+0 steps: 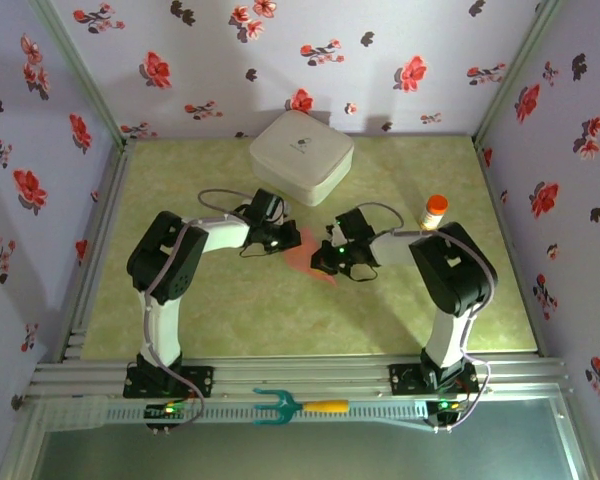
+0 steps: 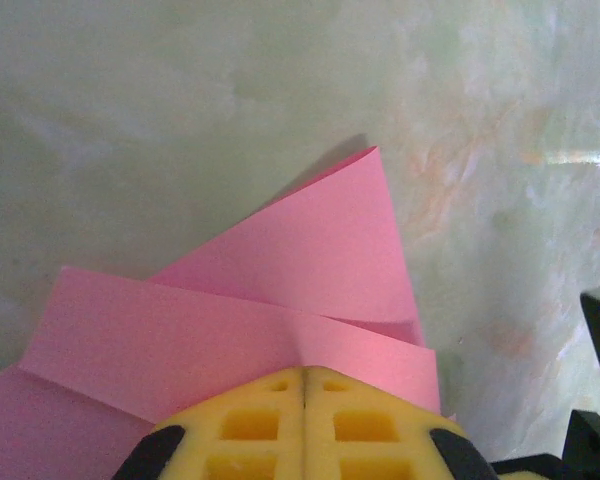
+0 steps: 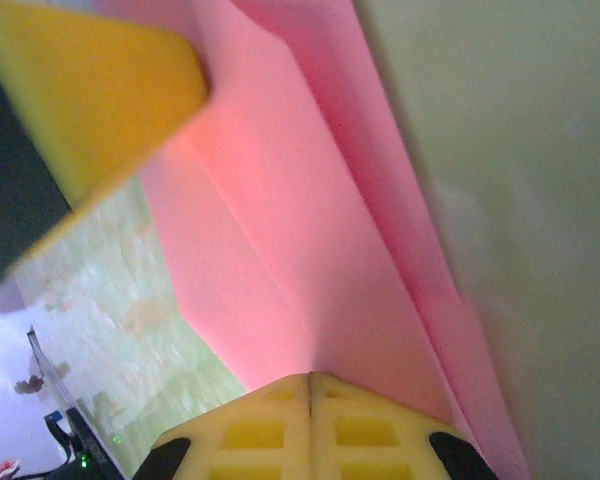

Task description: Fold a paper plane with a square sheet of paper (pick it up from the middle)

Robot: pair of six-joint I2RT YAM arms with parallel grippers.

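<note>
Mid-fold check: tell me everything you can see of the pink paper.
The pink paper is thin, matte and partly folded: overlapping flaps with sharp creases, one ending in a point. It lies on the green table, a little nearer the arm bases than the white box. The left gripper and the right gripper, both shut, meet it from opposite sides; whether they pinch or press it is unclear.

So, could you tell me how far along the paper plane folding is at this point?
Done: the pink paper already carries several creases and overlapping flaps. In hand: the left gripper and right gripper, both shut, sit on its folds; pinching or pressing, I cannot tell. Left: no slim pointed dart yet, so more folds probably remain.
</note>
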